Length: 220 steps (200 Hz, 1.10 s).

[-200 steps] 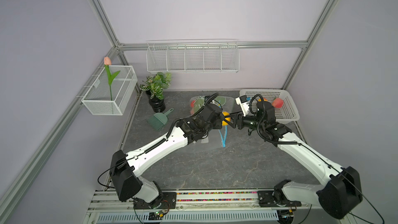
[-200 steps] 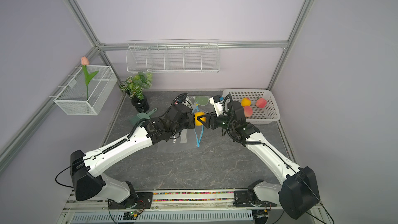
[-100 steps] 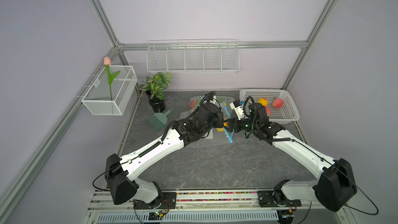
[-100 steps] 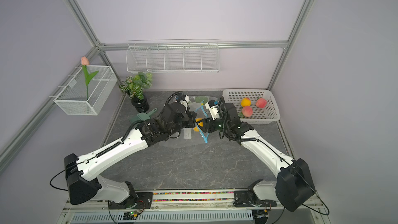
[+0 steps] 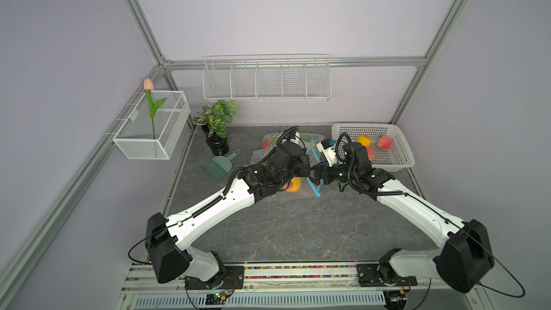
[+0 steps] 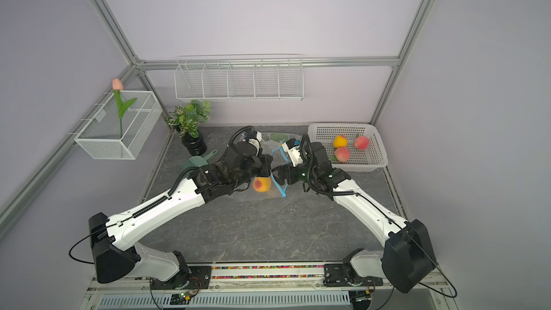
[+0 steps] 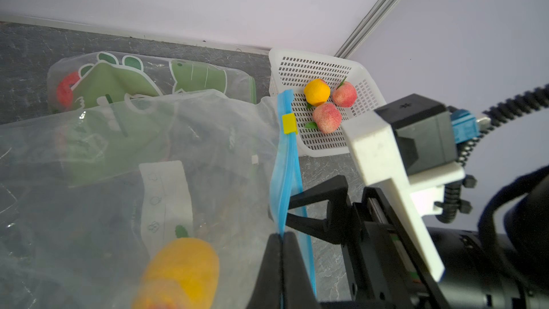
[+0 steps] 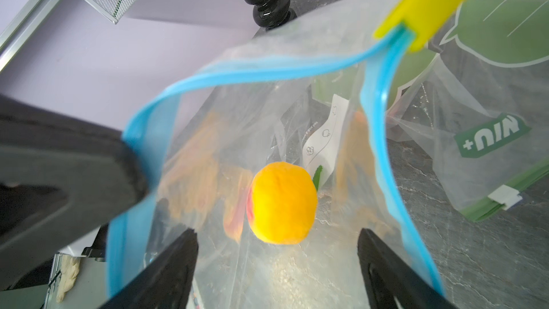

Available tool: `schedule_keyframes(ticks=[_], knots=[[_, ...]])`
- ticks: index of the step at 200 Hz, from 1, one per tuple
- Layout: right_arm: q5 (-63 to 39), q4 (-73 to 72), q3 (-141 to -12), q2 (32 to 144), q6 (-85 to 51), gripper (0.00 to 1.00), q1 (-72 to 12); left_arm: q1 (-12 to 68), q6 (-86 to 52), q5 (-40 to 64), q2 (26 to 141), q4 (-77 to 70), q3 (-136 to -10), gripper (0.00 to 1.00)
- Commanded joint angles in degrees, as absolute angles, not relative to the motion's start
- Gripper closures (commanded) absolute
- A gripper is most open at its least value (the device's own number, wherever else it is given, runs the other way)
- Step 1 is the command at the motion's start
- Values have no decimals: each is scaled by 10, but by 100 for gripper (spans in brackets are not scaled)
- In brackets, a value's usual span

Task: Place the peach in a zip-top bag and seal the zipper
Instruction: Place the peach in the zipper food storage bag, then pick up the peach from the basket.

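Two arms met near the middle of the table (image 5: 268, 234). At the far left a wire bin (image 5: 143, 144) with a tulip (image 5: 148, 84) hung on the frame. After it came a plant (image 5: 216, 114) and a green brush (image 5: 219, 167) on the table. Next, the left gripper (image 7: 280, 237) was pressed together on the blue zip (image 7: 286, 173) of the clear bag (image 7: 208, 150), so it held one side of the mouth. The peach (image 6: 261, 184) lay inside the bag, down on the table, just beside the left gripper. The mouth of the bag stood open, and the yellow slider (image 8: 421, 10) sat at one end of the zip. To the right, the right gripper (image 5: 313, 175) was at the mouth with its fingers (image 8: 178, 257) wide apart and nothing between them. Behind the grippers lay a second bag (image 7: 118, 84) with green print. At the far right a white basket (image 6: 378, 156) had three fruits (image 6: 342, 154) in it.
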<state>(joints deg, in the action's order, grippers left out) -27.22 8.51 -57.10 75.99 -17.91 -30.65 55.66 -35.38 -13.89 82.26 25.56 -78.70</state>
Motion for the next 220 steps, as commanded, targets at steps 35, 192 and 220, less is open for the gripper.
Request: schedule_keyframes(ticks=[35,192,220], knots=[[-264,44,-553,720,-175,13,-312,558,-360,-162,809,263,-780,100],[76,210,-599,675,-73,12,-153,558,-386,-187,777,288,-748,100],[43,231,-644,740,-51,12,-88,559,-384,-188,775,290,-748,100]])
